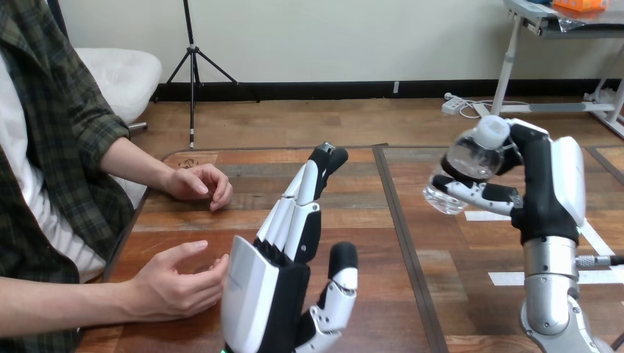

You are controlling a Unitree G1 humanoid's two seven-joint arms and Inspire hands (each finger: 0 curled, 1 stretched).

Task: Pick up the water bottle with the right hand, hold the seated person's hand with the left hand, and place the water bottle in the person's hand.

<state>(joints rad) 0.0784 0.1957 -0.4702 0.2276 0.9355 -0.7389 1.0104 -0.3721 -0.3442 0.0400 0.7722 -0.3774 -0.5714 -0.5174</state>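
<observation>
Head view recorded the water bottle, clear with a white cap, held tilted above the worktop at the right side. The right hand was closed around it, fingers curled across its body. No writing on the bottle could be read. White tape strips lay on the worktop below. The left hand stood at centre with straight fingers, holding nothing. The person's nearer hand rested half-curled just beside it; contact could not be determined. The person's farther hand lay apart on the worktop.
</observation>
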